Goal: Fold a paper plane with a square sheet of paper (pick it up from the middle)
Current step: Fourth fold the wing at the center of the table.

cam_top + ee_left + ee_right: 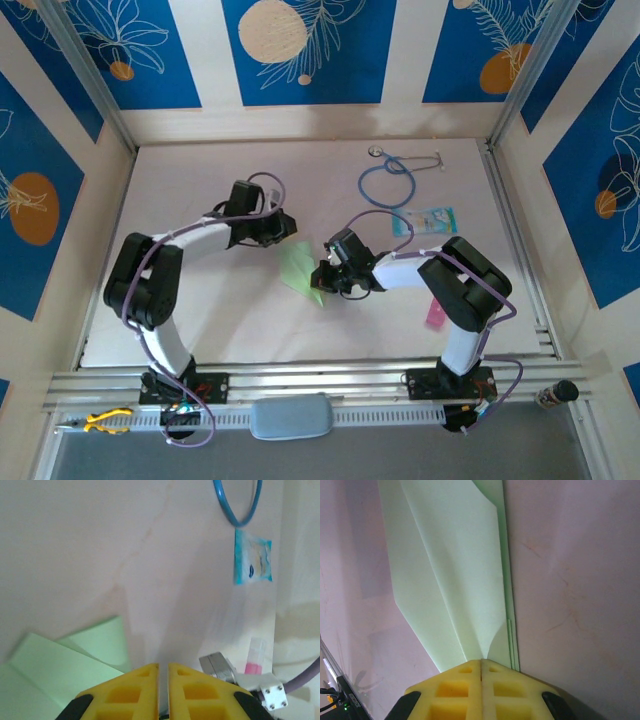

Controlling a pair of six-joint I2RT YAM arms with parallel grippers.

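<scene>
- Right gripper [481, 664]: jaws clenched tight, tips meeting the narrow end of the green paper sheet [455, 580]. Cannot tell whether it is pinched or only pressed.
- Left gripper [163, 669]: jaws drawn to a thin slit with nothing between; the sheet lies just beside them.
- Sheet is folded, tapered, and lies mid-table [200, 180] between both grippers.
- Teal-and-white card [253, 562] lies well apart.

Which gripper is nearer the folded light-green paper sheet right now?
Right. The right gripper has its shut fingertips at the narrow end of the folded light-green paper sheet; the left gripper hangs just past its other end.
</scene>
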